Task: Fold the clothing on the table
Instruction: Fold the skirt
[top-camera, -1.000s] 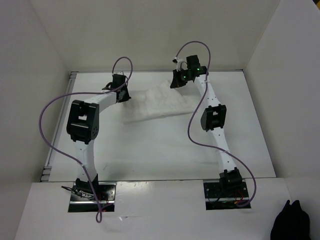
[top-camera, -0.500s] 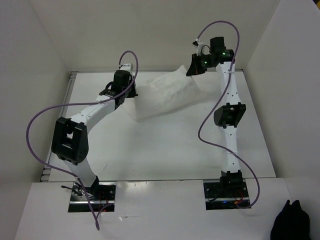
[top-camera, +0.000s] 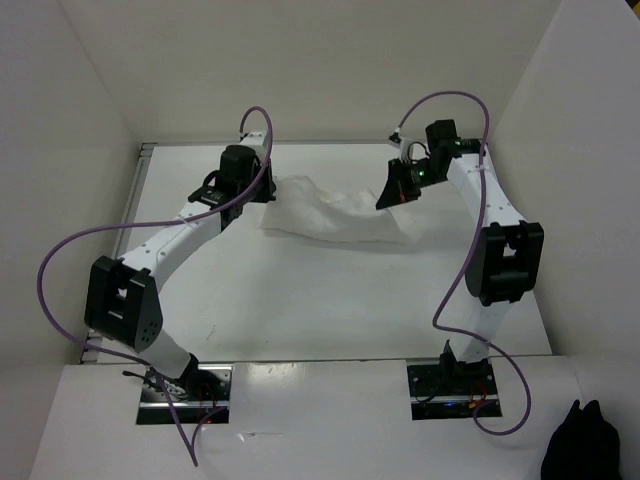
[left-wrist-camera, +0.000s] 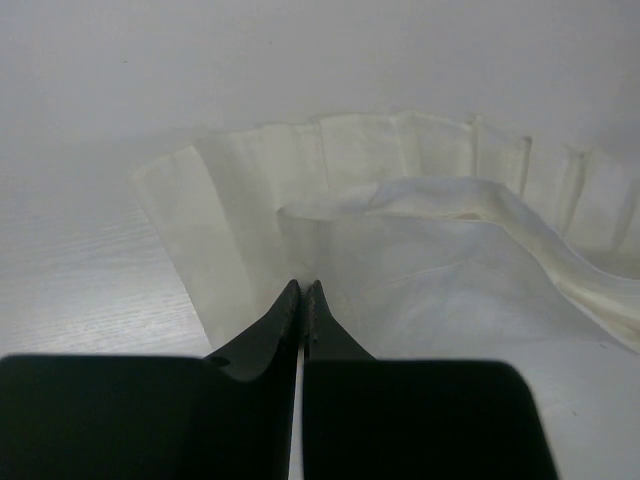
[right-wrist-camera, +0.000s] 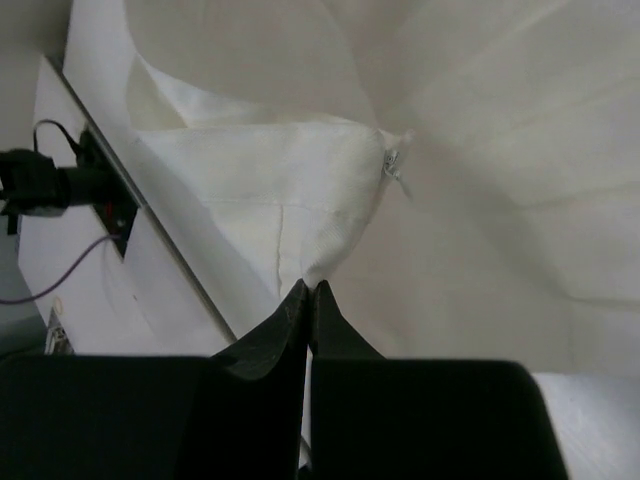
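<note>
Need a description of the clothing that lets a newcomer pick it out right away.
On the big white table, look toward the far edge. The clothing is the wrinkled white fabric strip held between the left claw and right claw. The only other fabric is a black lump at the near right corner.

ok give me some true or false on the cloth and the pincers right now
1. The left pincer and right pincer are both shut on the clothing. True.
2. The clothing lies at the table's near edge. False: it lies on the far half, between the pincers.
3. The clothing is bunched and wrinkled, not flat. True.
4. A black fabric lump rests on the clothing. False: it sits apart, in the near right corner.
</note>
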